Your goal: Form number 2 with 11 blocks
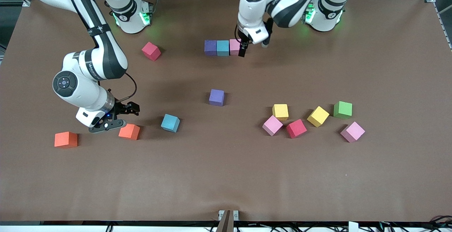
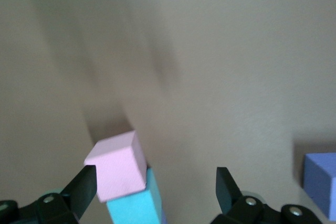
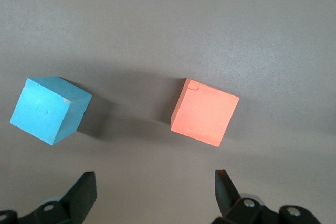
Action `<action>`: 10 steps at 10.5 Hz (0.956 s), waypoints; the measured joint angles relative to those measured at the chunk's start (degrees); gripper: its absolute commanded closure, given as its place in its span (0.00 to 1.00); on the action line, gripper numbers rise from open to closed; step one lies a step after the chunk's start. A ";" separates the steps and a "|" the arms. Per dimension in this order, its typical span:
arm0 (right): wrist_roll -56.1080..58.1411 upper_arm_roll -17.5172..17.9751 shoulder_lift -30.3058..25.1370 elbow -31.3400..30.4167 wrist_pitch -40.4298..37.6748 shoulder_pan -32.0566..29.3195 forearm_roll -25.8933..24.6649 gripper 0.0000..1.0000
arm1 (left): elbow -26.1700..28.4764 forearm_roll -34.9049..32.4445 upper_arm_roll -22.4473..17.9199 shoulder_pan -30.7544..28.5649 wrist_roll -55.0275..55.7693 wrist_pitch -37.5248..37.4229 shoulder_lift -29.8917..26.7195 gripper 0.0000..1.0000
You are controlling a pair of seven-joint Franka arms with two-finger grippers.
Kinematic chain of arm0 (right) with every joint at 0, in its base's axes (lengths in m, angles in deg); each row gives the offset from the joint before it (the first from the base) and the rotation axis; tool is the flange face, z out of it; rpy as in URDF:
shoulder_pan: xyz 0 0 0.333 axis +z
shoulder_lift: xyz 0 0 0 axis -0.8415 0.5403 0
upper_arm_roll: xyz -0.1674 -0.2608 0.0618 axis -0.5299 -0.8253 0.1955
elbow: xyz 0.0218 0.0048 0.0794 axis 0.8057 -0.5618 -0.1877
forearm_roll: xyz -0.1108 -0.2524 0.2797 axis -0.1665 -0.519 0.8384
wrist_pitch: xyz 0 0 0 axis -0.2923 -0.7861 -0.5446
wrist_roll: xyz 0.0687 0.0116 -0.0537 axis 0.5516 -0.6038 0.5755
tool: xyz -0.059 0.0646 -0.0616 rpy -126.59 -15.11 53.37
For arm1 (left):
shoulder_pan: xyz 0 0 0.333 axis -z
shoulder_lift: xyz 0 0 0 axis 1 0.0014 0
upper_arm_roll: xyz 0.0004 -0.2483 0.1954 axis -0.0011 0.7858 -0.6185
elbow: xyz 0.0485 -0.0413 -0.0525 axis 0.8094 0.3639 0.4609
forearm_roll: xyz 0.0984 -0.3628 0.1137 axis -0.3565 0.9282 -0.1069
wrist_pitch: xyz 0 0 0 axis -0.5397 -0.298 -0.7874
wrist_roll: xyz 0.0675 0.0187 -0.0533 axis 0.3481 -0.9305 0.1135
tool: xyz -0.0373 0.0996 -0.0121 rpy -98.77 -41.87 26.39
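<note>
A row of three touching blocks, purple [image 1: 210, 47], blue [image 1: 222, 47] and pink [image 1: 235, 46], lies close to the robots' bases. My left gripper [image 1: 251, 47] is high at the pink end of that row and open. In the left wrist view the pink cube [image 2: 118, 167] sits just inside one finger [image 2: 84, 187], with the blue one [image 2: 134, 208] beside it. My right gripper [image 1: 130, 111] hangs open above an orange block [image 1: 129, 131], seen in the right wrist view as the orange cube [image 3: 205, 113] beside a blue cube [image 3: 49, 109].
Loose cubes lie around: red [image 1: 151, 51], purple [image 1: 216, 97], blue [image 1: 170, 123], a second orange [image 1: 66, 140]. Toward the left arm's end is a cluster of two yellow [image 1: 280, 112] [image 1: 317, 116], two pink [image 1: 272, 125] [image 1: 352, 131], red [image 1: 296, 128] and green [image 1: 343, 109].
</note>
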 measured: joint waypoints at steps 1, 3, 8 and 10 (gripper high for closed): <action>0.00 0.00 0.02 0.01 0.00 0.00 0.00 0.00 | -0.39 0.00 -0.06 -2.70 -6.72 -1.61 -0.36 0.00; 0.00 0.00 0.05 0.03 0.00 0.01 0.00 0.00 | -2.07 0.00 -0.20 -8.30 -21.48 -5.45 -1.22 0.00; 0.00 0.03 0.16 0.11 0.01 0.04 0.00 0.00 | -6.59 -0.96 -0.43 -21.75 -58.12 -6.91 1.72 0.00; 0.00 0.03 0.27 0.13 0.02 0.04 0.00 0.00 | -12.30 -6.73 -0.47 -23.88 -62.95 -6.91 8.78 0.00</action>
